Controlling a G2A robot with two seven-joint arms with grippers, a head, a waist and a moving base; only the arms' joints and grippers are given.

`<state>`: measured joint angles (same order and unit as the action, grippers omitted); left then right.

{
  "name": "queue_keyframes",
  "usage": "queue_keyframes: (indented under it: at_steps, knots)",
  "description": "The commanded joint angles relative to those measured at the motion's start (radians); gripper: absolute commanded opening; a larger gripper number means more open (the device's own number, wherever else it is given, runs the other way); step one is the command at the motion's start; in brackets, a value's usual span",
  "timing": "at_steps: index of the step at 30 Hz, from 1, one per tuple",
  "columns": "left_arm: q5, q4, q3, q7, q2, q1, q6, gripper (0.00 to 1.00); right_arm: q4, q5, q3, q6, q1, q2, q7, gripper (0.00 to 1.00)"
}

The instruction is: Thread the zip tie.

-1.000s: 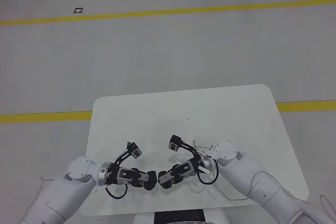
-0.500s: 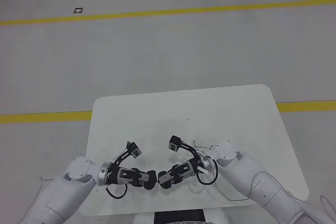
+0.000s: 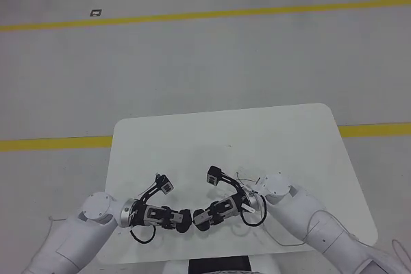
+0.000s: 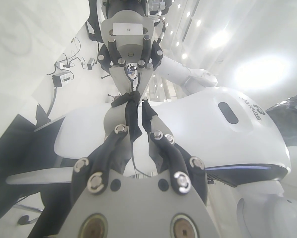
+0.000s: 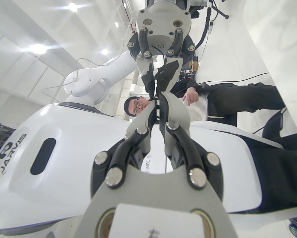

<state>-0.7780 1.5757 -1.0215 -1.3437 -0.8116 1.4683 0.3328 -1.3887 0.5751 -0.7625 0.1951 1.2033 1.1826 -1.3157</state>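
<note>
Holding tip to tip above the bench [image 3: 260, 137] edge at 6 o'clock, my left fingers [image 4: 113, 120] point toward 3 o'clock and my right fingers [image 5: 178, 115] toward 9 o'clock. Both pairs are clamped on the thin black zip tie [image 4: 132, 152], which spans between them.

The zip tie [image 5: 162, 115] is a thin black ribbed strap, held in the air over the table [image 3: 226, 137], close to its near edge and a little left of the middle. One end stands edge-on, clamped between the fingers of the right gripper [image 5: 161, 100]. The rest passes through the closed tips of the left gripper [image 4: 136, 102], and its fine tail [image 4: 132, 149] trails back between that gripper's fingers.
</note>
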Motion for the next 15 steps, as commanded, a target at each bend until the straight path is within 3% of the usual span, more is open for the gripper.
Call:
queue_keyframes:
  at_steps: [1,4,6,15]
  knots:
    - [0.002,-0.001,0.000,0.001,0.000,0.000,0.000,0.07,0.000,0.000,0.000,0.000,0.000,0.000,0.000,0.00]
    - [0.005,0.000,0.000,0.004,0.000,0.000,0.000,0.06,-0.001,-0.001,0.001,0.001,-0.001,0.000,0.001,0.00]
    - [0.006,0.000,0.000,0.005,0.000,0.000,0.001,0.00,-0.002,-0.002,0.001,0.000,-0.001,0.000,0.001,0.00]
    - [0.003,-0.002,0.002,0.004,-0.001,0.000,0.003,0.00,-0.005,-0.004,0.002,-0.003,0.001,-0.001,0.003,0.00]
